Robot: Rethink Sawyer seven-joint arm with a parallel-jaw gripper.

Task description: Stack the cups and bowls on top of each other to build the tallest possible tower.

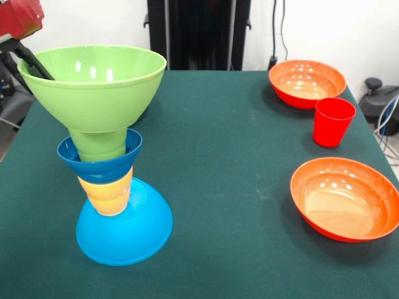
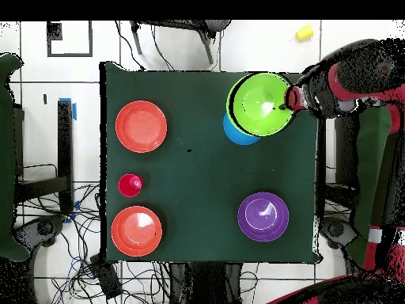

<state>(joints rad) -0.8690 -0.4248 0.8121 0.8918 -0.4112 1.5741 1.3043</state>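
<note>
While the tower (image 1: 109,168) stands at one side of the desk (image 1: 224,187), its top piece, the green bowl (image 1: 93,78), touches the hand (image 1: 28,59) at the rim. Whether the hand is apart or together I cannot tell. Well apart from the hand are the purple bowl (image 2: 263,216), the red cup (image 1: 333,121) and two orange bowls (image 1: 346,198).

A: Where does the tower (image 1: 112,168) stand?

B: Near the green table's (image 1: 224,187) front-view left edge: glossy green plastic bowl (image 1: 93,78) topmost, large light-blue plastic bowl (image 1: 128,230) lowest.

A: And opposite?

B: The small red plastic cup (image 1: 333,121) stands between two wide orange plastic bowls (image 1: 307,83) (image 1: 346,198).
</note>
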